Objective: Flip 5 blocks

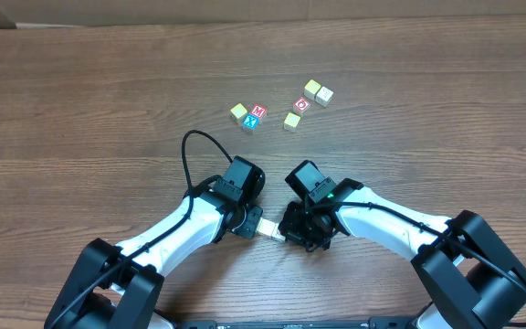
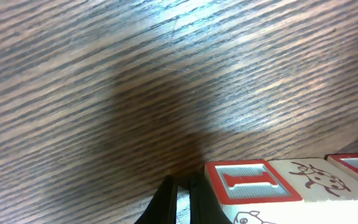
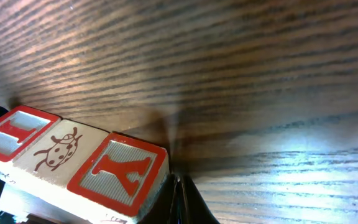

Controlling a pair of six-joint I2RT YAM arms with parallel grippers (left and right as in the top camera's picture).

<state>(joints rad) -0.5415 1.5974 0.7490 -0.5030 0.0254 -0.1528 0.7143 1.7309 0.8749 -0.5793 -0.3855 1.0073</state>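
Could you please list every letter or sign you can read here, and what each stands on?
"I", red: I block, next to the ladybug block.
"Y", red: Y block.
"M", red, "X", blue beside it: far block, perhaps two blocks.
Red-marked block: too small to read.

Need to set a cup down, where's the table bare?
Bare table left and right of the loose blocks, plus the strip between them and the arms. Crowded near the front, where left gripper and right gripper flank a block row.

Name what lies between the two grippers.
A row of small wooden alphabet blocks showing a red I, a ladybug and a red Y, clearest in the right wrist view.
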